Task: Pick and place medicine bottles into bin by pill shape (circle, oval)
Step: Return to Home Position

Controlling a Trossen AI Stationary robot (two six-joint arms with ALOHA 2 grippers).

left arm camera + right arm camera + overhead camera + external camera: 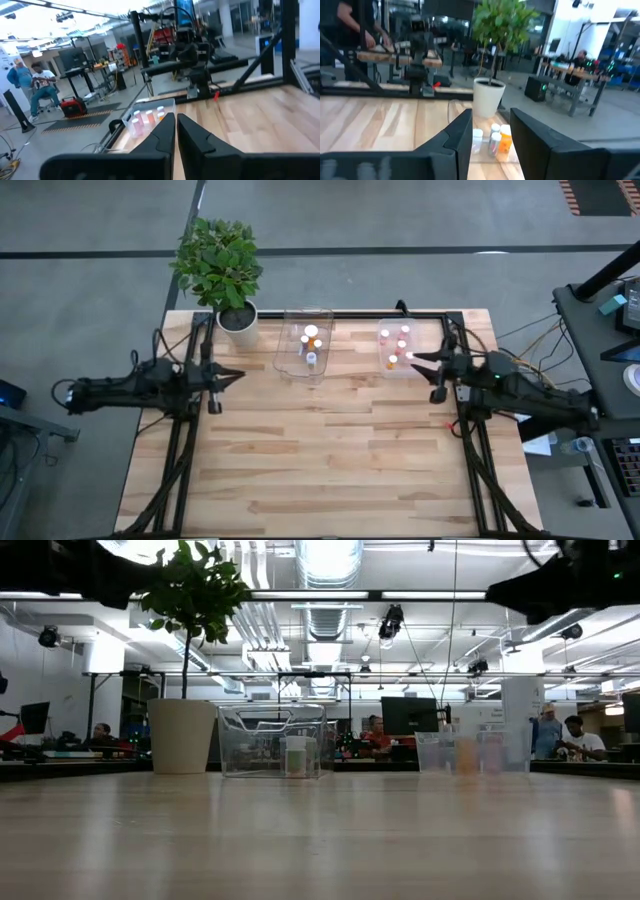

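Two clear tubs stand at the table's far side. The left tub [305, 345] holds a few tiny bottles with white tops, some with orange bodies [312, 335]; they also show in the right wrist view [494, 137]. The right tub [397, 348] holds several bottles with white tops and pinkish or orange bodies [395, 350]; they also show in the left wrist view [145, 117]. My left gripper [236, 376] hovers shut and empty, left of the left tub. My right gripper [414, 358] is open and empty, raised by the right tub's near right corner.
A potted plant [225, 275] in a white pot [182, 735] stands at the far left corner, next to the left tub [272, 740]. The wooden table [320, 450] stretches bare toward the near edge. People sit in the room beyond the table.
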